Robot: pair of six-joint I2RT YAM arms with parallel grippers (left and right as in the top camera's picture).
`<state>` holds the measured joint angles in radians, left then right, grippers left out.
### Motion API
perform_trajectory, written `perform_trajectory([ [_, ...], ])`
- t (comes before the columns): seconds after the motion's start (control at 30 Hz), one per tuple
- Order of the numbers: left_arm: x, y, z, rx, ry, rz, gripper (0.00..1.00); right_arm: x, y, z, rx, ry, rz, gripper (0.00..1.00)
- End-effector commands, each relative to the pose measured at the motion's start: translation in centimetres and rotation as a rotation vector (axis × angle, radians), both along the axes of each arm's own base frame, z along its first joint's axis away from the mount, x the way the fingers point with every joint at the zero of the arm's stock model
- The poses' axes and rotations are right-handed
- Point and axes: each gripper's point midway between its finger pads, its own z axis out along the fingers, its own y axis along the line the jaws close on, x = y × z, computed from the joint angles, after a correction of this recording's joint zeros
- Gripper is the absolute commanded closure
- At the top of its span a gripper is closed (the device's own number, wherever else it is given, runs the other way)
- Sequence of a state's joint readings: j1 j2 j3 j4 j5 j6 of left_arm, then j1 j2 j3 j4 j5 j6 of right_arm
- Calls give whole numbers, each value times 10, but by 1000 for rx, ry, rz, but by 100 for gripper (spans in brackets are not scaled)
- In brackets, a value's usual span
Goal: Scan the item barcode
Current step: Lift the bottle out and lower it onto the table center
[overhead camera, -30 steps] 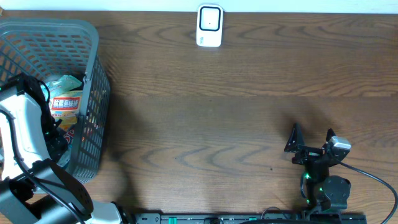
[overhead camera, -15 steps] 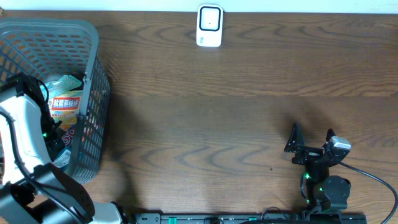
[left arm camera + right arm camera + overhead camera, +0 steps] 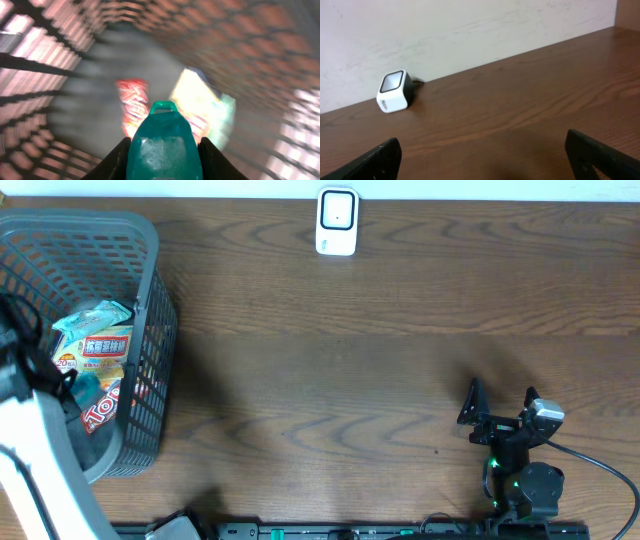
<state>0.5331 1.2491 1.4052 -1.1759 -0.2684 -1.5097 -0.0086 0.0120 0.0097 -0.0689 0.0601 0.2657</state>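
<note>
**Object count: one table, one basket, one scanner, two grippers, four items**

There is one wooden table [image 3: 350,360]. On it stand one grey mesh basket [image 3: 150,300] and one white barcode scanner [image 3: 337,222]. There are two robot grippers: the left gripper [image 3: 162,150] and the right gripper [image 3: 500,408]. Four items show at the basket: one teal container [image 3: 162,140], one red packet [image 3: 100,408], one pale yellow packet with a red label and one light blue packet. Anything lying beneath them is hidden.

The table [image 3: 400,360] is viewed straight down from overhead, from well above. The left wrist view is taken inside the basket [image 3: 45,60], very close, past a teal item [image 3: 161,130] clasped in the left gripper [image 3: 163,150]. From the right gripper [image 3: 482,150], low over the wood, the scanner [image 3: 393,91] far ahead is faced. Basket and scanner are shared with overhead.
</note>
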Motion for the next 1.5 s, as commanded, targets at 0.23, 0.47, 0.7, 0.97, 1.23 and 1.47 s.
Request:
perform_trajectory([
  [0.23, 64, -90, 148, 105, -694, -612, 81, 0, 2, -1, -13, -1, 7, 1],
  [0.47, 90, -163, 149, -5, -735, -910, 81, 0, 2, -1, -13, -1, 7, 1],
  [0.7, 125, -231, 106, -28, -564, -1188, 81, 0, 2, -1, -13, -1, 7, 1],
  [0.97, 155, -297, 30, 86, -250, -1491, 81, 0, 2, -1, -13, -1, 7, 1],
  [1.23, 163, -322, -46, 254, 121, -1636, 81, 0, 2, -1, -13, -1, 7, 1],
  [1.47, 165, -346, -93, 298, 292, -1814, 81, 0, 2, -1, -13, -1, 7, 1],
])
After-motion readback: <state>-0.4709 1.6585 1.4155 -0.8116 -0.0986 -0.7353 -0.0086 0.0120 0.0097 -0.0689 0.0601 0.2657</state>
